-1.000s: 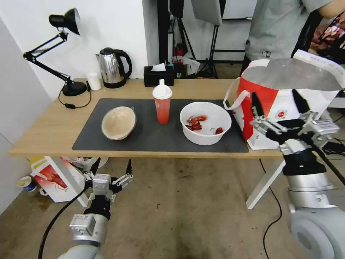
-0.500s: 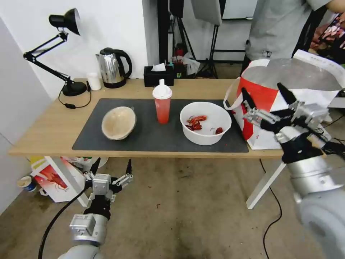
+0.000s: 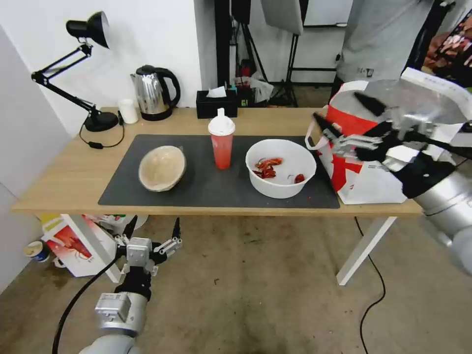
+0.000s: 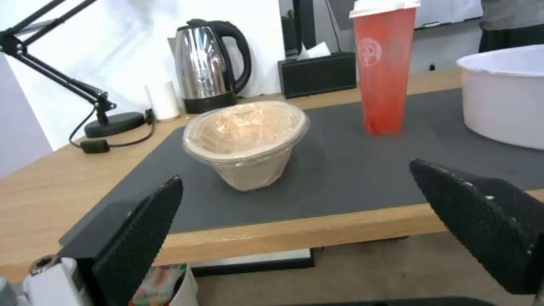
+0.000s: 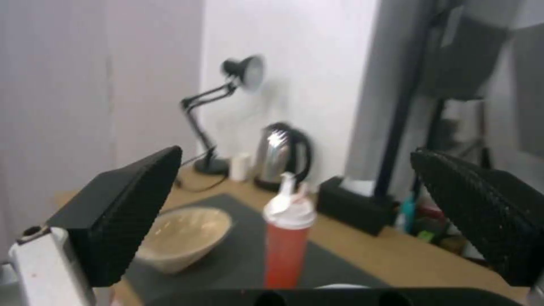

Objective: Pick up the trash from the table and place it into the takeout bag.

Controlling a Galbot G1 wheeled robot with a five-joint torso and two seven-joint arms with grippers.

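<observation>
A white round plastic bowl (image 3: 280, 168) with red shell scraps, a red translucent drink cup (image 3: 222, 142) under a white spouted lid, and a tilted beige bowl (image 3: 162, 167) with a smooth wall and crinkled clear plastic over it stand in a row on the matte dark grey mat (image 3: 216, 189) of the light-wood desk (image 3: 69, 177). The big boxy white takeout bag (image 3: 378, 172), red-panelled and foil-lined, stands at the desk's right end; its far side is cut off. The right pincer (image 3: 345, 118), blurred, hovers released in front of the bag's red panel, just right of the white bowl. The left pincer (image 3: 153, 228) hangs released below the desk edge, under the beige bowl.
</observation>
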